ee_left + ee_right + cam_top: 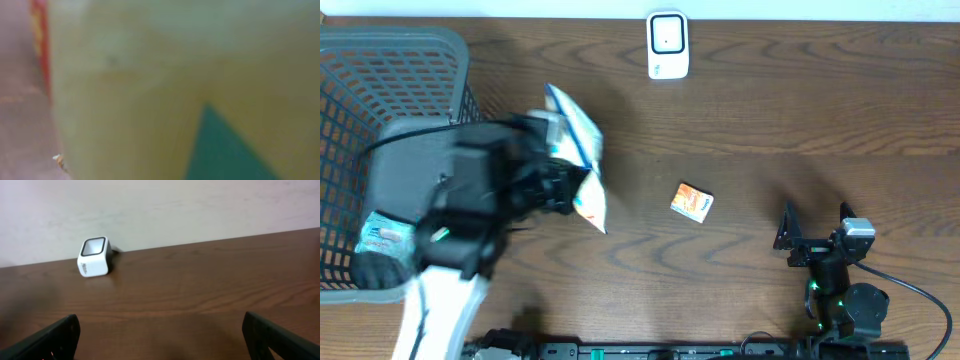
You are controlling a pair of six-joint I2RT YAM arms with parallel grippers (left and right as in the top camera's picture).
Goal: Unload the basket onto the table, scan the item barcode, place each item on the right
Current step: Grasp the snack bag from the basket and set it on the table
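a: what's closest up?
b: the bag (150,90). it fills the left wrist view, right against the lens and out of focus. it's pale yellow-green, with a dark green wedge at the lower right and a red strip along its left edge.
a: so the left hand has it?
b: yes. from overhead the left hand (560,178) is clamped on the bag. the bag stands on edge, white and blue on that side, just right of the basket (460,60). i cannot tell whether its lower corner touches the table (770,110), because the arm is blurred.
a: and the right hand?
b: the right hand (816,228) is held up at the near right of the table, spread wide and gripping nothing. its own camera shows the dark fingertips (50,340) at the bottom corners with wood between them.
a: anything in the middle?
b: a small orange packet (692,202) lies flat on the table between the bag and the right hand, apart from both.
a: in the basket?
b: something blue and white in its near corner, partly under the left arm. it's too hidden to name.
a: farthest off?
b: the scanner (667,45), white with a dark window, at the far edge of the table by the wall (200,205). the bag is well short of it, off to its left.
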